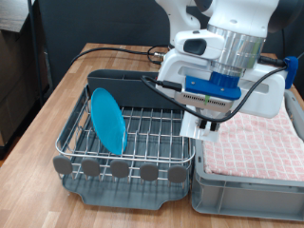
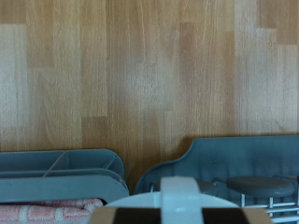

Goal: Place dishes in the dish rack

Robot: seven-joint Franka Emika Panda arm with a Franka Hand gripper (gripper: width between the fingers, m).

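The dish rack (image 1: 142, 133), a silver wire grid in a dark grey tray, stands on the wooden table. The round bright blue plate (image 1: 107, 120) stands on edge in the rack's left part in the exterior view. My gripper (image 1: 204, 122) hangs over the rack's right edge, shut on the small white cup (image 1: 201, 129). In the wrist view the cup's white rim (image 2: 173, 199) shows between the dark fingers (image 2: 126, 217), with the rack's tray (image 2: 243, 159) beside it. The wooden spoon is out of view.
A grey crate (image 1: 249, 185) with a pink checked cloth (image 1: 256, 142) stands right of the rack in the exterior view; its rim also shows in the wrist view (image 2: 56, 173). The rack's dark caddy (image 1: 119, 78) sits at its back. Black cables cross the table behind.
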